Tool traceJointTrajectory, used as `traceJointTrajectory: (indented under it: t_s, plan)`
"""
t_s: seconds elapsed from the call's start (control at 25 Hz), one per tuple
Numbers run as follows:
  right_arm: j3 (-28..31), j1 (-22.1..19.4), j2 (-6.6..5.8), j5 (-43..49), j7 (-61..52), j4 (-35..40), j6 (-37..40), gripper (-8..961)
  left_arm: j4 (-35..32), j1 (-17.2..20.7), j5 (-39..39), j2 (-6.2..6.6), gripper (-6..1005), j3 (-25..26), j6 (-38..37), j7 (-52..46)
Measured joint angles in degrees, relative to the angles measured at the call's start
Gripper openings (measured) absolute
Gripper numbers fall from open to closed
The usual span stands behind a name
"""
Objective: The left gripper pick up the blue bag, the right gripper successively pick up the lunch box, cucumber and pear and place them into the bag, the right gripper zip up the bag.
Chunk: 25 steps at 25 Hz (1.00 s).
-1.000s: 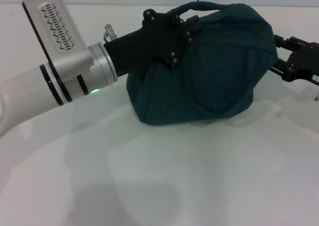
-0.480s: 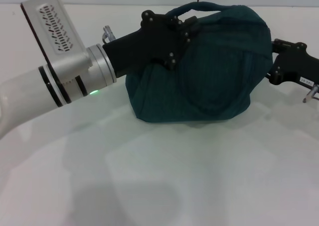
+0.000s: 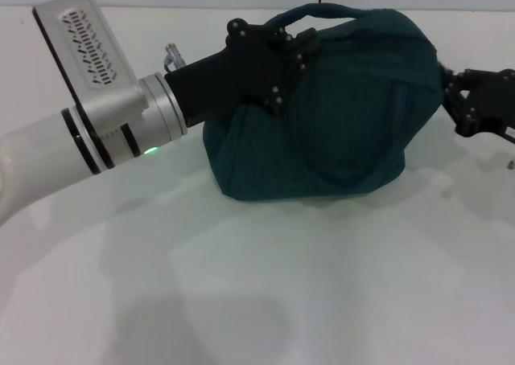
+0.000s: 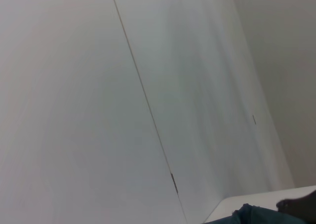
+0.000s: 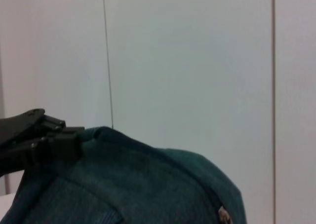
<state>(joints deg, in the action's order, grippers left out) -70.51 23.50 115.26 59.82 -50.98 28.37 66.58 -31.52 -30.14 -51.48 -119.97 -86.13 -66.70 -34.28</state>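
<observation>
Blue bag (image 3: 338, 108) sits on the white counter (image 3: 265, 285) toward its far edge, roughly mid-width, bulging and rounded, one loop handle (image 3: 322, 10) arched over its top. No lunch box, cucumber or pear visible anywhere; judged to be inside, given the swollen shape. Left claw (image 3: 278, 55) clenched on the bag's upper fabric at the end nearer the counter's left side, fingers pressed into the cloth beside the handle base; silver wrist with green light trails off toward the counter's left edge. Right claw (image 3: 455, 100) at the bag's opposite end, touching or just beside the fabric; it is nearly shut. Right wrist view shows the bag's top seam with the zipper line (image 5: 197, 182) running along it and a small metal piece (image 5: 224, 215), likely the pull, low at one end; left claw (image 5: 44, 135) seen gripping the far end. Handling judgement: soft, limp cloth that folds and creases under the fingers, not slippery, not fragile itself; loaded, so moderately heavy and inclined to sag or roll if let go. The fabric gives no firm edge, so the zipper needs the bag held taut from the left end while the pull is drawn. Best hold for the right claw is the metal pull itself, a small target; a pinch on loose cloth nearby would only bunch the seam.
</observation>
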Motion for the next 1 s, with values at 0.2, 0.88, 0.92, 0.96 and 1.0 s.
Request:
traceJointTrajectory:
  t_s: [0.2, 0.88, 0.92, 0.96, 1.0]
  plan:
    - [4.5, -0.4, 0.13, 0.0, 0.4, -1.8, 2.2, 25, 0.1, -0.1, 0.0, 0.0, 90, 0.0, 0.0, 0.0]
    - [6.6, -1.9, -0.31, -0.1, -0.4, -5.4, -2.2, 20, 0.3, -1.3, 0.0, 0.13, 101, 0.0, -0.1, -2.8]
    - [6.6, -2.1, -0.36, -0.1, -0.5, -5.4, -2.5, 20, 0.3, -1.3, -0.1, 0.14, 102, 0.0, -0.2, -2.8]
    - [6.7, -2.2, -0.4, -0.1, -0.6, -5.4, -2.7, 20, 0.3, -1.3, -0.1, 0.14, 103, 0.0, -0.2, -2.9]
    - [6.9, -2.4, -0.44, -0.1, -0.8, -5.4, -2.8, 20, 0.3, -1.3, -0.1, 0.14, 103, 0.0, -0.3, -3.1]
